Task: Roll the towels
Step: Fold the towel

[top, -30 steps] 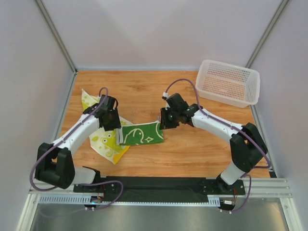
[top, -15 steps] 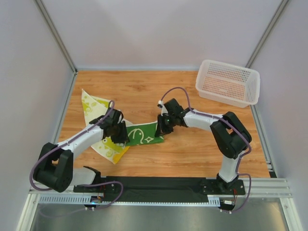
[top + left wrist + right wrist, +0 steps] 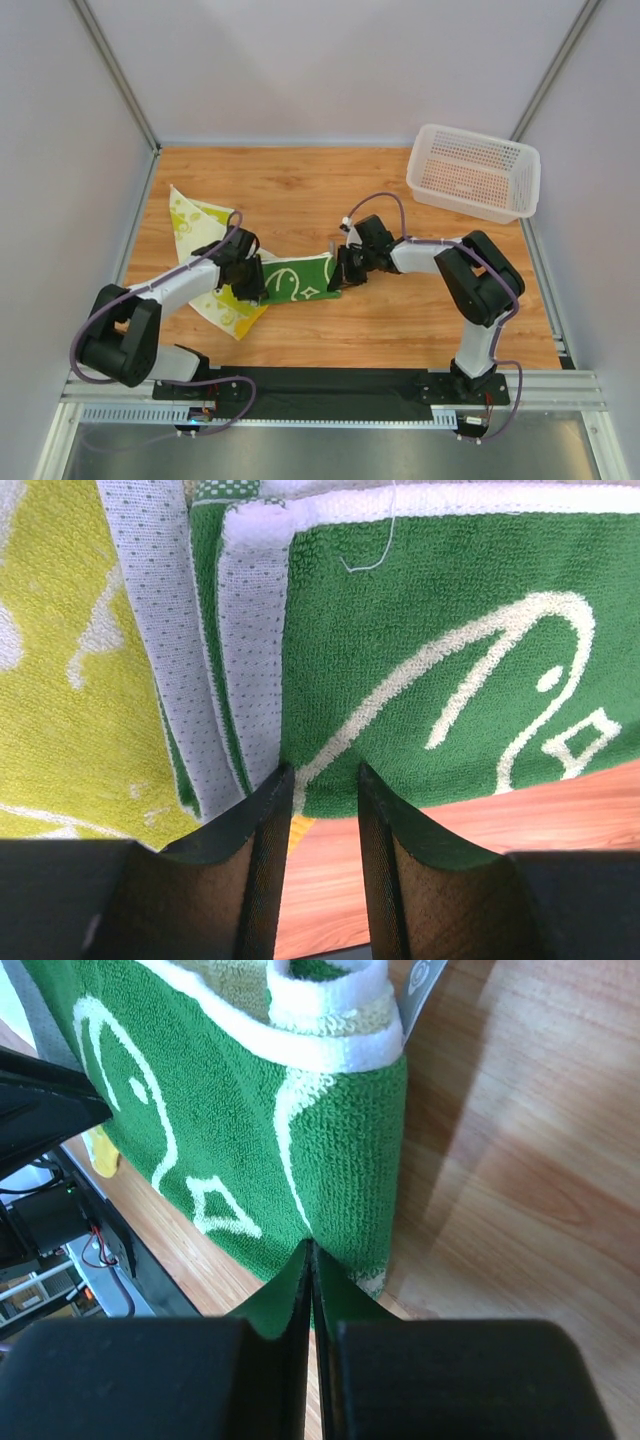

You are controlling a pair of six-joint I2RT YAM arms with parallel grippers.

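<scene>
Pinching the green towel (image 3: 297, 278) by one hem in my clenched right hand (image 3: 310, 1247), left hand (image 3: 325, 773) released astride the opposite hem, I am judging it limp and light, lying left of the table (image 3: 400, 312) middle.

green towel (image 3: 420, 630): ahead of the left gripper (image 3: 322, 772), cut off top and right.
yellow towel (image 3: 190, 215): partly buried beneath that gripper and the green towel.
tag (image 3: 425, 985): ahead of the right gripper (image 3: 309, 1247), cropped, print unreadable.
</scene>
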